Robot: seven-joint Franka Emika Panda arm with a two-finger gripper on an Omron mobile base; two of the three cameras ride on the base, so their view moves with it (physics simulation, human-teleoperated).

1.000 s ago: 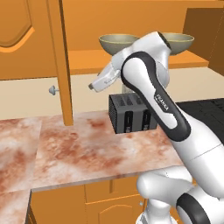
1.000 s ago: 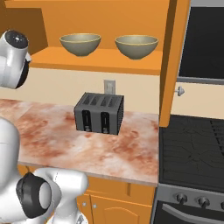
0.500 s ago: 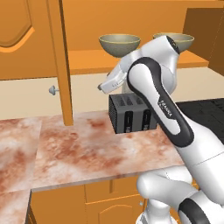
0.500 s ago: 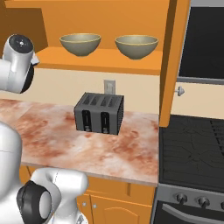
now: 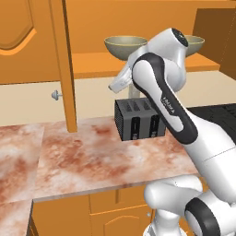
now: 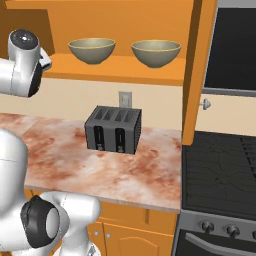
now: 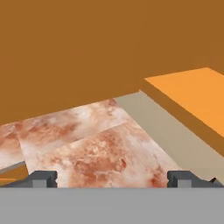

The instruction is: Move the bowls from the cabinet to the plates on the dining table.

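Two olive-grey bowls stand side by side on the open cabinet shelf (image 6: 125,67): the left bowl (image 6: 92,50) (image 5: 124,46) and the right bowl (image 6: 156,52), which the arm mostly covers in the left base view (image 5: 197,42). My gripper (image 5: 117,84) hangs just below and in front of the shelf's left part, above the toaster. In the hand view its fingertips (image 7: 43,178) stand wide apart, so the gripper (image 7: 113,179) is open and empty, looking at the marbled counter (image 7: 87,144). The plates and the dining table are out of view.
A black toaster (image 6: 114,129) (image 5: 138,120) sits on the marbled counter (image 5: 83,161) under the shelf. Open cabinet doors flank the shelf, one at the left (image 5: 60,64) and one at the right (image 6: 200,70). A black stove (image 6: 220,170) lies to the right.
The arm's elbow has risen and shifted a little right, and the hand has moved slightly right under the shelf. The bowls have not moved and the jaws stay wide.
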